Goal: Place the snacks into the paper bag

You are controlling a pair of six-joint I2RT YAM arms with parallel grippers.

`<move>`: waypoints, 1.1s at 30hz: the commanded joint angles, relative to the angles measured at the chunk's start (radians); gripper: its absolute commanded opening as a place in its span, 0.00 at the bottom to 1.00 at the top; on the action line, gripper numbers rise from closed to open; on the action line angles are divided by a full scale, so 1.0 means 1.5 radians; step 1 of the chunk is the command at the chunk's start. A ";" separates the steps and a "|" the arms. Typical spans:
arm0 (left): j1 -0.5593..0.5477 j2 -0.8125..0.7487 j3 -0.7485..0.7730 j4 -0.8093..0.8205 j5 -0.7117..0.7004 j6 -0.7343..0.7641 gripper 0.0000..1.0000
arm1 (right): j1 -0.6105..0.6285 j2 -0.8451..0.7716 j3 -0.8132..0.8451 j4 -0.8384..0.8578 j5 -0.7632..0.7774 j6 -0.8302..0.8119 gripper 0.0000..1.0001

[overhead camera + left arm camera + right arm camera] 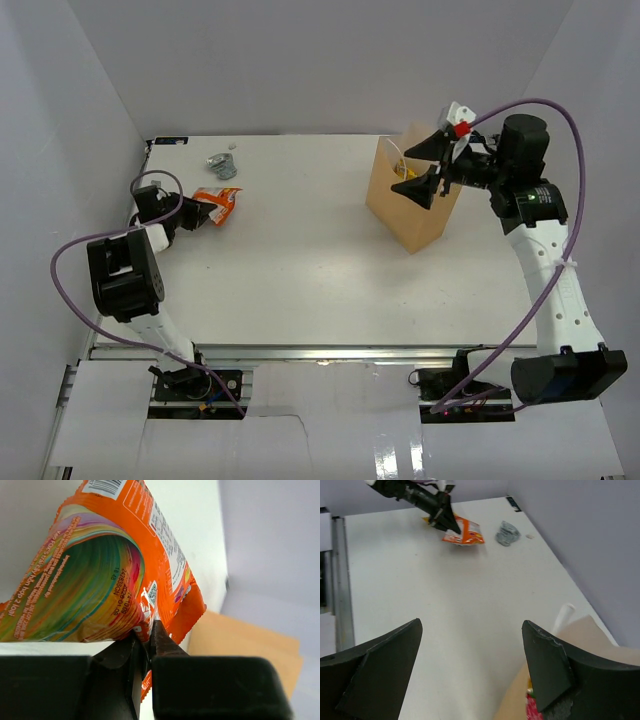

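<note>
My left gripper [196, 214] is shut on the edge of the orange-white snack bag [218, 205] at the far left of the table; the left wrist view shows the bag [110, 565] pinched between the fingers [165, 645]. A silver foil packet [221, 165] lies behind it, also seen in the right wrist view [507, 532]. The tan paper bag [410, 200] stands upright at the right. My right gripper [418, 168] is open and empty, held over the bag's mouth. The right wrist view shows the bag's rim [580, 640] with colourful packets inside [532, 705].
White walls enclose the white table [300, 270] on three sides. A small white scrap [231, 146] lies near the back edge. A metal rail [320, 352] runs along the near edge by the arm bases.
</note>
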 commanded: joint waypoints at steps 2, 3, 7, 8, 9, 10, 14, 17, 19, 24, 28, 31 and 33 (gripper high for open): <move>-0.009 -0.151 -0.064 0.124 0.194 0.039 0.08 | 0.158 0.003 0.038 -0.064 0.060 0.013 0.86; -0.014 -0.175 -0.097 0.138 0.220 0.041 0.08 | 0.188 0.011 0.038 -0.091 0.097 0.018 0.86; -0.060 -0.291 -0.164 0.153 0.265 0.046 0.08 | 0.324 0.060 0.025 -0.097 0.217 0.098 0.89; -0.085 -0.313 -0.176 0.155 0.267 0.047 0.07 | 0.337 0.088 0.030 -0.093 0.248 0.131 0.89; -0.101 -0.361 -0.189 0.155 0.269 0.047 0.07 | 0.347 0.101 0.043 -0.083 0.293 0.171 0.97; -0.113 -0.385 -0.201 0.156 0.264 0.045 0.07 | 0.362 0.112 0.046 -0.057 0.315 0.266 0.98; -0.193 -0.496 -0.283 0.161 0.229 0.015 0.08 | 0.397 0.165 0.068 -0.014 0.347 0.391 0.90; -0.230 -0.578 -0.323 0.163 0.208 -0.014 0.08 | 0.408 0.193 0.074 0.019 0.333 0.474 0.90; -0.241 -0.634 -0.338 0.163 0.200 -0.031 0.07 | 0.410 0.211 0.073 0.038 0.329 0.515 0.90; -0.248 -0.702 -0.373 0.162 0.203 -0.056 0.08 | 0.417 0.236 0.051 0.079 0.261 0.575 0.92; -0.251 -0.726 -0.379 0.162 0.212 -0.069 0.08 | 0.446 0.241 0.017 0.120 0.236 0.610 0.97; -0.252 -0.736 -0.374 0.162 0.225 -0.072 0.08 | 0.461 0.248 0.003 0.156 0.217 0.630 0.93; -0.253 -0.739 -0.370 0.162 0.234 -0.075 0.08 | 0.469 0.256 0.011 0.168 0.211 0.634 0.89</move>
